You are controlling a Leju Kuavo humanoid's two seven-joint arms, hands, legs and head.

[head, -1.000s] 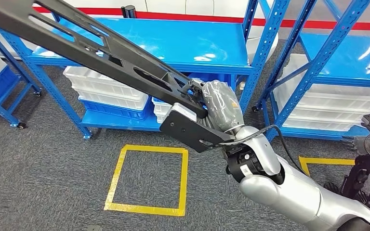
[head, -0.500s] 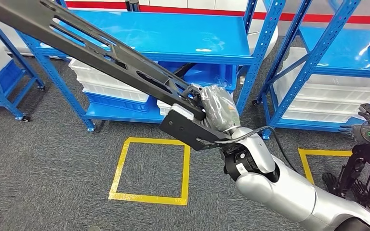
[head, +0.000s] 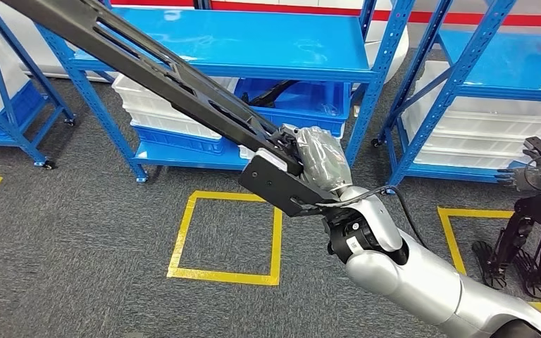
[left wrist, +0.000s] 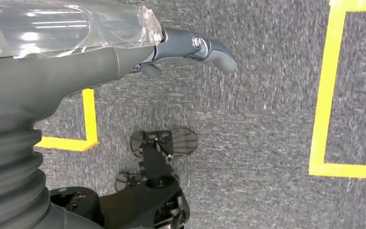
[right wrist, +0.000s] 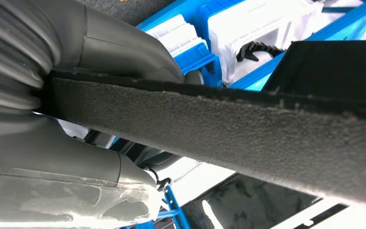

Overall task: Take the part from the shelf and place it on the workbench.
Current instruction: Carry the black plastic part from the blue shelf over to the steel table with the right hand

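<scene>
The right hand (head: 320,163) has its fingers wrapped round the near end of the part (head: 183,88), a long flat black bar with cut-out slots. In the right wrist view the grey thumb and palm press against the bar's rough dark edge (right wrist: 248,129), so the hold looks firm. From that hand the part runs up and away to the far left, crossing in front of the blue shelf (head: 253,46). It hangs in the air and touches nothing else that can be seen.

The left hand (left wrist: 190,47) hangs low over the grey carpet (left wrist: 248,119), holding nothing; its fingers point loosely out and lie slightly apart.

Beyond the part stands the blue shelf with white bins (head: 176,105) and a blue bin (head: 303,105) on its lower level. A second blue shelf (head: 507,63) stands to the right. Yellow tape squares (head: 225,236) mark the carpet in front of the shelves.

The step in hand looks like the carry: the part is off the shelf and lifted. No workbench can be seen, so the next move likely calls for turning away from the shelves, and swinging the long far end clear of the uprights.

No brand, label or writing can be read.
</scene>
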